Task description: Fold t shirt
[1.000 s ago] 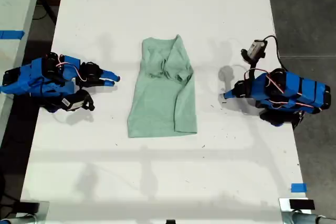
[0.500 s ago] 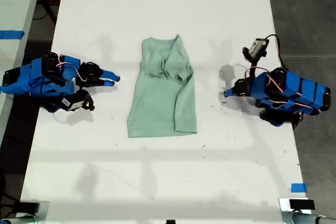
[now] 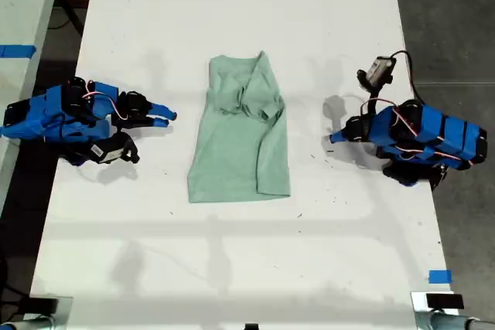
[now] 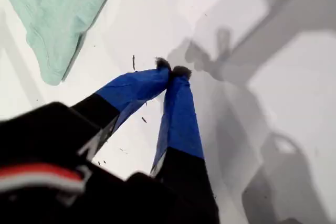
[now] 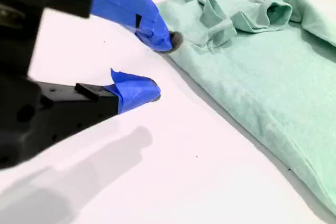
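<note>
Mint t shirt (image 3: 241, 141) lying part-folded in the middle of a white surface (image 3: 232, 268).

My first hand (image 4: 171, 68), at the exterior view's right, rests with tips pressed together and empty; my second hand (image 5: 156, 65), at that view's left, is parted, just beside the shirt's edge. Dark floor (image 3: 448, 21) flanks the surface; blue tape (image 3: 439, 276) marks its corner at the view's lower right.

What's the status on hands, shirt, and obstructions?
First hand shut, empty, off the cloth. Second hand open beside the shirt's edge, holding nothing. T shirt lies partly folded lengthwise on the table. Nothing in the way.
</note>
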Tool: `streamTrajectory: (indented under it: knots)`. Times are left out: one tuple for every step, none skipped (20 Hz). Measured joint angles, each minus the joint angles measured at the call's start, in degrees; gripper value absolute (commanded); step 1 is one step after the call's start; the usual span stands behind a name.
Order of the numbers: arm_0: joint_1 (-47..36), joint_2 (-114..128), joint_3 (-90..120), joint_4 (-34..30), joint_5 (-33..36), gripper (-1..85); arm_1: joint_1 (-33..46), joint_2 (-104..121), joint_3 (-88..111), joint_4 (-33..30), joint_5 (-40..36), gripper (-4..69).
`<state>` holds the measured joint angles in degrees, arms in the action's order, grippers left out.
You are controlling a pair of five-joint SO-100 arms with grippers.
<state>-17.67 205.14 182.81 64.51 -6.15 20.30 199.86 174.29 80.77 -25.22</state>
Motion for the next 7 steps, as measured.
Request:
streamTrajectory:
  knots:
    - [0.0,0.0,0.0,0.0,0.0,11.3,0.0,0.0,0.0,0.0,0.0,1.4]
    - [0.0,0.0,0.0,0.0,0.0,11.3,0.0,0.0,0.0,0.0,-0.09,1.4]
    - [0.0,0.0,0.0,0.0,0.0,11.3,0.0,0.0,0.0,0.0,-0.35,1.4]
    - [0.0,0.0,0.0,0.0,0.0,11.3,0.0,0.0,0.0,0.0,-0.35,1.4]
    - [0.0,0.0,0.0,0.0,0.0,11.3,0.0,0.0,0.0,0.0,-0.35,1.4]
    - [0.0,0.0,0.0,0.0,0.0,11.3,0.0,0.0,0.0,0.0,-0.35,1.4]
    - [0.0,0.0,0.0,0.0,0.0,11.3,-0.09,0.0,0.0,0.0,-0.35,1.4]
